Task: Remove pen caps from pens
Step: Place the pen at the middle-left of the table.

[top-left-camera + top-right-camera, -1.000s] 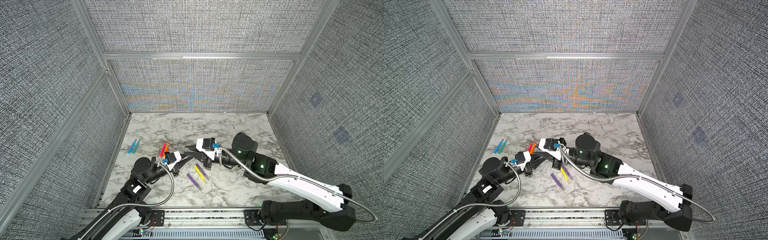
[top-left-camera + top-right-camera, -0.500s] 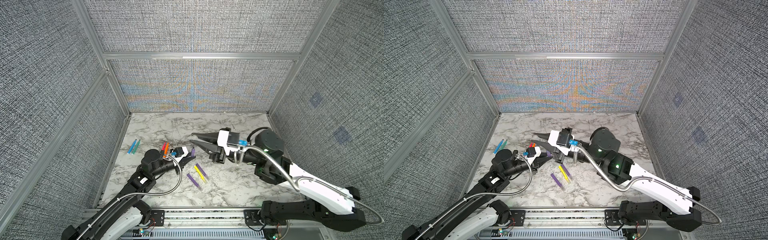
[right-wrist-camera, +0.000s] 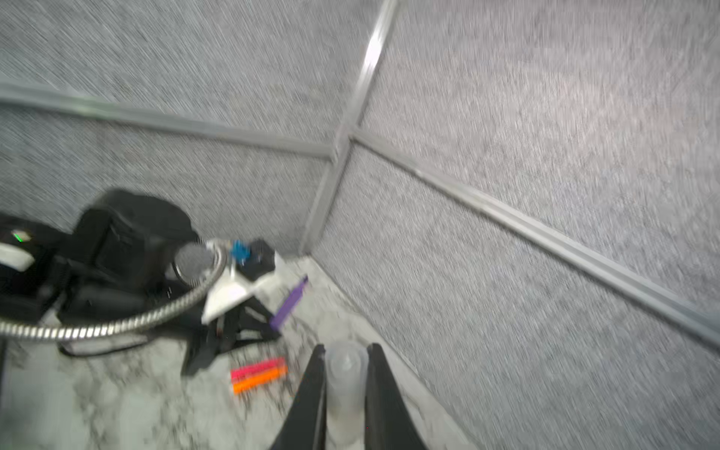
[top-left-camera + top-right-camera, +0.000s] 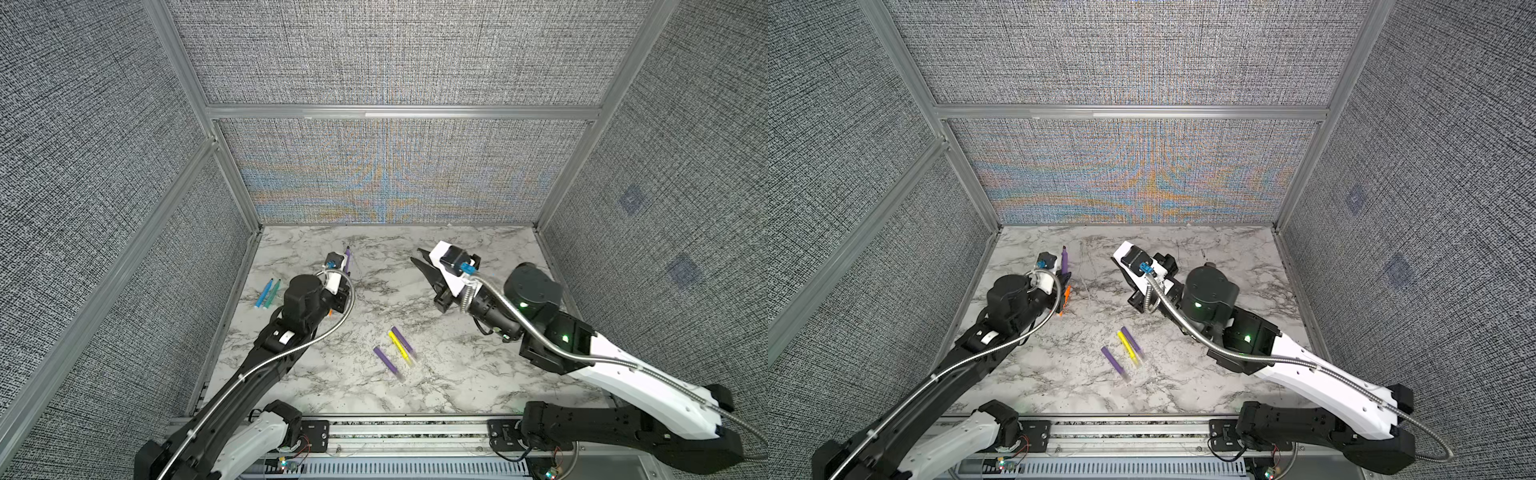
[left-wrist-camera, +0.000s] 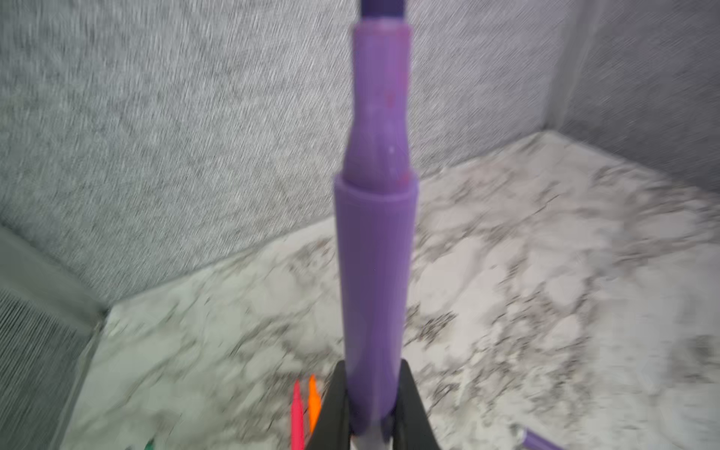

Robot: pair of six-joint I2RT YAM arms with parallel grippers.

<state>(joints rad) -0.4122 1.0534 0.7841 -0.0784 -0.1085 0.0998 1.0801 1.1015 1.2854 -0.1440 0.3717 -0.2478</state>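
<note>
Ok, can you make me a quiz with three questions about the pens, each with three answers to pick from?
1. Where do the blue pen and teal pen lie?
A by the left wall
B in the middle
C by the right wall

2. What colour is the pen in the left gripper?
A yellow
B purple
C orange

3. What does the right gripper hold?
A nothing
B a pink pen
C a clear cap

Answers:
1 A, they lie side by side close to that wall.
2 B, its jaws clamp the purple pen.
3 C, a see-through tube sits between its fingers.
</note>
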